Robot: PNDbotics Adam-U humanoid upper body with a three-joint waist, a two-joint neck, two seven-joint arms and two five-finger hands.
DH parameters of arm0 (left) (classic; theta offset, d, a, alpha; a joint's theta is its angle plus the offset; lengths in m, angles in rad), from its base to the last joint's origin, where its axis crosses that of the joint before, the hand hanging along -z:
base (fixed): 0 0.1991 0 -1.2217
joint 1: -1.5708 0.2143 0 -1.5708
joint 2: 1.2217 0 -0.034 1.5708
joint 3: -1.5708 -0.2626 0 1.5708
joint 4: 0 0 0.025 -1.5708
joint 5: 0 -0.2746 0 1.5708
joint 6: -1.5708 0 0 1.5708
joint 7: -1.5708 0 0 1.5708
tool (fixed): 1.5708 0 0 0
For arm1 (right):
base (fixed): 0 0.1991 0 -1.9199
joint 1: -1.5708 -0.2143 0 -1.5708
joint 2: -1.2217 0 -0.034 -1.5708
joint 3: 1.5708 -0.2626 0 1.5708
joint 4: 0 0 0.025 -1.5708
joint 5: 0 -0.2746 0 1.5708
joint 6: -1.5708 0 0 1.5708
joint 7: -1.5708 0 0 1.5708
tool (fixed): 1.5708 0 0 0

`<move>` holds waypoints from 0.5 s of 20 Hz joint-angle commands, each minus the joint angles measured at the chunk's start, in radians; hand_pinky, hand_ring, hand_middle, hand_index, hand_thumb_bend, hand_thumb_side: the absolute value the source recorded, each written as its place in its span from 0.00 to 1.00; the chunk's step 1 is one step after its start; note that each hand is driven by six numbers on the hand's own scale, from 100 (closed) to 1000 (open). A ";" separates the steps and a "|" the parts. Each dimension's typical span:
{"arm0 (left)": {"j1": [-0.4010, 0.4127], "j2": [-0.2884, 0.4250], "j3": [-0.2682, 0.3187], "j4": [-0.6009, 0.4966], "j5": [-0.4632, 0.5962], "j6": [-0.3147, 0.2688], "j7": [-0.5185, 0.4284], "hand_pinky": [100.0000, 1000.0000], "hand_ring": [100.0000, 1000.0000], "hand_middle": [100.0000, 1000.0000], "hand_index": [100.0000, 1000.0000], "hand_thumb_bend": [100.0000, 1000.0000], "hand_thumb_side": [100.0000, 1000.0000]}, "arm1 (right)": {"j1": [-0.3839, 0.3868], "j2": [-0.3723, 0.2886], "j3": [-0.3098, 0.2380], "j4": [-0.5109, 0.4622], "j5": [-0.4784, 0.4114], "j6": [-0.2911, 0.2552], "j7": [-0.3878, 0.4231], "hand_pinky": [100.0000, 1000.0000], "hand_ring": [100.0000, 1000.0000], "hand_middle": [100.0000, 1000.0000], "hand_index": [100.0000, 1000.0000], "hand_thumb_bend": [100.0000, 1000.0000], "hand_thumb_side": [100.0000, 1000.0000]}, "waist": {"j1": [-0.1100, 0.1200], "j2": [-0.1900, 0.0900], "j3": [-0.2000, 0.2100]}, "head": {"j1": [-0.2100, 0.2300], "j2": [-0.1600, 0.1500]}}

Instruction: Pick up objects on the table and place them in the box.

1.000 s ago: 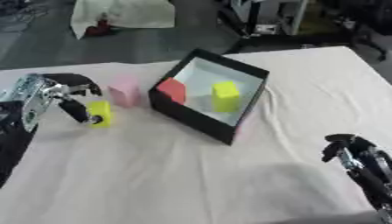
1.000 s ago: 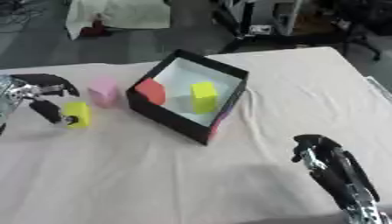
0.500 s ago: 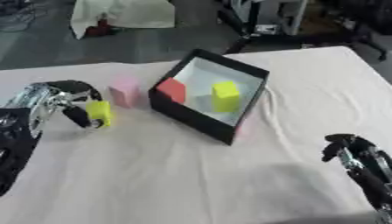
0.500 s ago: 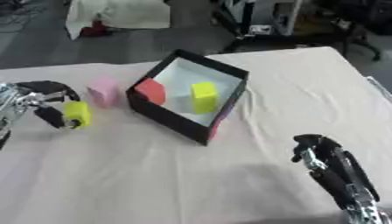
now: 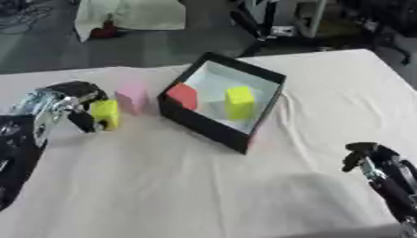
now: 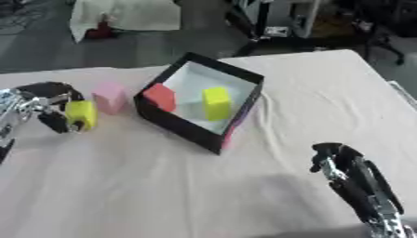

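Left robot hand curled round a yellow block on the desk, beside a pink block and the black box; right robot hand curled, holding nothing.

Beyond the cream-covered table lies grey floor, with a draped white cloth.

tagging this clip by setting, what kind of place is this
Probably a robotics lab or workshop: a cloth-covered table with a black box and coloured blocks, and beyond it a bare grey floor with equipment frames.
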 commanded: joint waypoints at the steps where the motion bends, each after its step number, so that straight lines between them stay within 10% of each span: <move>1: -0.034 0.048 0.007 -0.065 0.025 0.012 0.001 0.66 0.51 0.50 0.66 0.06 0.11 | -0.007 -0.011 -0.004 -0.008 0.001 -0.002 -0.001 0.68 0.44 0.44 0.64 0.00 0.50 | -0.005 -0.004 0.000 | -0.001 -0.002; 10: -0.204 -0.141 0.001 -0.048 -0.028 0.030 0.064 0.66 0.52 0.51 0.68 0.06 0.15 | -0.005 -0.010 0.002 -0.006 -0.002 -0.002 0.003 0.68 0.44 0.44 0.64 0.00 0.51 | -0.010 -0.008 -0.006 | 0.014 -0.002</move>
